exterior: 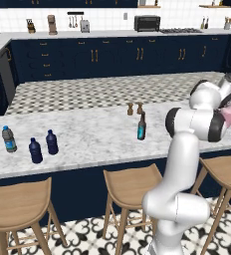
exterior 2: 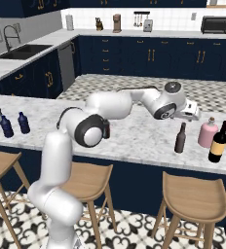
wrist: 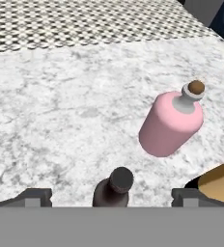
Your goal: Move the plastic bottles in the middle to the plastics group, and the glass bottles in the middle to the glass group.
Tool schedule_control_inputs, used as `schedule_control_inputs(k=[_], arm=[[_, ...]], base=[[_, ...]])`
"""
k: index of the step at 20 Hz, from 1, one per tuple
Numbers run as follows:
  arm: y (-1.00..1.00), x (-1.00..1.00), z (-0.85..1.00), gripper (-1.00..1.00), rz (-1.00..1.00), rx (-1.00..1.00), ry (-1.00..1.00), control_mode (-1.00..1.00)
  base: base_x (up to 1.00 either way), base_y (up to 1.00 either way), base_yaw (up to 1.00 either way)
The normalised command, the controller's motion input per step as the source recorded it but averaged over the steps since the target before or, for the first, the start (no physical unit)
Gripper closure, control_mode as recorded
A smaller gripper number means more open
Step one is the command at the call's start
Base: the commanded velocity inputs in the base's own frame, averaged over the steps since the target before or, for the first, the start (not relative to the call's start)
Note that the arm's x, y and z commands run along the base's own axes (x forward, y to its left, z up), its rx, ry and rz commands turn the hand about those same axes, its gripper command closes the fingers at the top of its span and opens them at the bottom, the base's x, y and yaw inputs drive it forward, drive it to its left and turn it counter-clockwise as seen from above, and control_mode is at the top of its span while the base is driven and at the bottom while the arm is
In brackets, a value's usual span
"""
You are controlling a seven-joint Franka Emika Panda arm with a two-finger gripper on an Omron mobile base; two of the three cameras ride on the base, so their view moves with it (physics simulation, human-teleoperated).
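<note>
My gripper (wrist: 111, 195) is open above the plain dark brown glass bottle (wrist: 115, 188), whose neck rises between the spread fingertips (wrist: 36, 197) without touching them. That bottle (exterior 2: 180, 138) stands upright beside the glass group: the pink bottle (exterior 2: 207, 132) with a brown stopper and the dark bottle with a yellow label (exterior 2: 218, 142). The gripper (exterior 2: 189, 116) hovers just over it. The teal-labelled glass bottle (exterior: 141, 127) stands alone mid-counter. At the far left, two short navy plastic bottles (exterior: 35, 150) (exterior: 52, 142) stand by the clear blue-labelled bottle (exterior: 8, 139).
Two tiny brown shakers (exterior: 130, 108) stand behind the teal-labelled bottle. The marble counter (exterior: 92, 134) has wooden stools (exterior: 130, 184) along its near edge. A sink (exterior 2: 25, 50) lies on the far-left counter.
</note>
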Motion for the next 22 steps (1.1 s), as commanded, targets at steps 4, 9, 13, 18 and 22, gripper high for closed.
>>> schedule_control_inputs(k=[4, 9, 13, 18, 22], arm=[[0.44, -0.38, 0.4, -1.0, 0.01, 0.0, -0.06, -1.0], [0.58, -0.47, 0.36, -1.0, 0.01, 0.0, -0.1, -1.0], [0.72, -0.43, 0.21, -1.0, 0.0, -0.01, -0.01, -1.0], [0.88, -0.34, 0.14, -1.0, 0.0, -0.1, 0.0, -1.0], [0.96, -0.3, 0.1, -1.0, 0.0, -0.12, 0.0, -1.0]], base=[[0.0, 0.0, 0.0], [0.0, 0.0, 0.0], [0.0, 0.0, 0.0], [0.0, 0.0, 0.0], [0.0, 0.0, 0.0]])
